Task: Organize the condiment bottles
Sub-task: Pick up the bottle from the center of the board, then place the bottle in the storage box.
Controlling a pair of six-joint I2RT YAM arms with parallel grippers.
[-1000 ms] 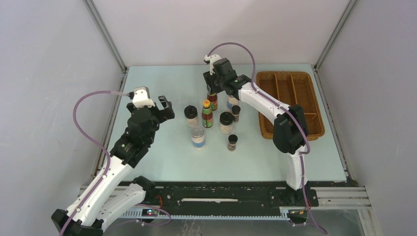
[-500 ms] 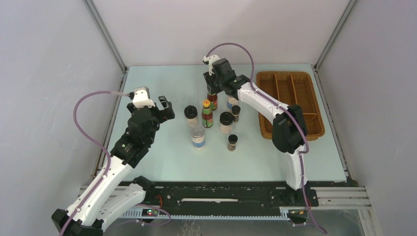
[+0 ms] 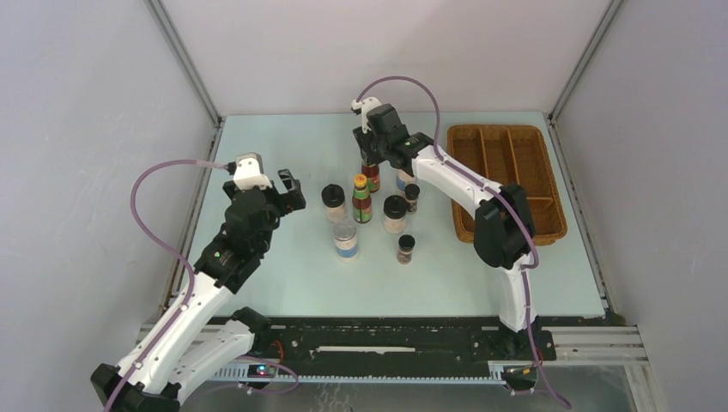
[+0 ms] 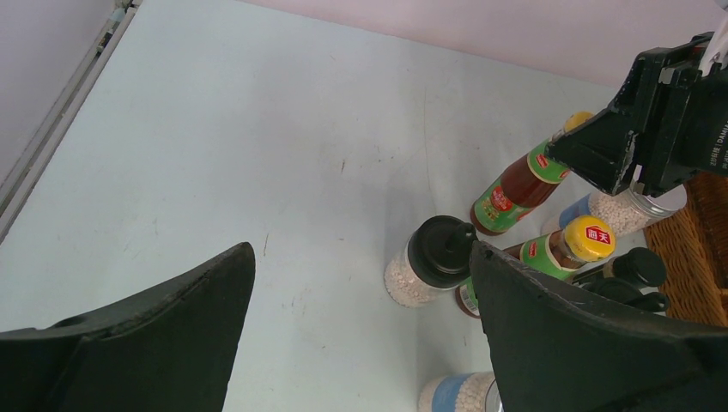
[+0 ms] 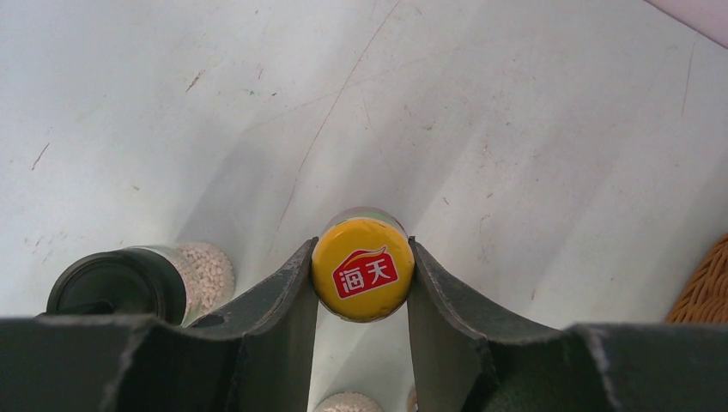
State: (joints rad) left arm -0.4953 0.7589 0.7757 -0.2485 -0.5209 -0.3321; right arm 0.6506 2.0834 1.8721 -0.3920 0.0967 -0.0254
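Note:
My right gripper [image 5: 361,251] is shut on the yellow cap [image 5: 364,273] of the rear red sauce bottle [image 3: 371,178], which stands upright on the table. A second red sauce bottle [image 3: 361,201] stands just in front of it. Around them are two black-lidded white jars [image 3: 333,202] [image 3: 395,213], two blue-label jars [image 3: 345,239] [image 3: 403,178] and two tiny dark jars [image 3: 411,196] [image 3: 405,248]. My left gripper [image 4: 360,253] hovers open to the left of the cluster, nothing between its fingers, with one black-lidded jar [image 4: 438,254] near its right finger.
A brown wicker divided tray [image 3: 502,154] lies at the right of the table, close to the bottles. The walls of the enclosure stand at the back and both sides.
The right gripper's jaws have closed onto the rear sauce bottle's cap, and the wrist has hardly moved. The left arm has hardly moved.

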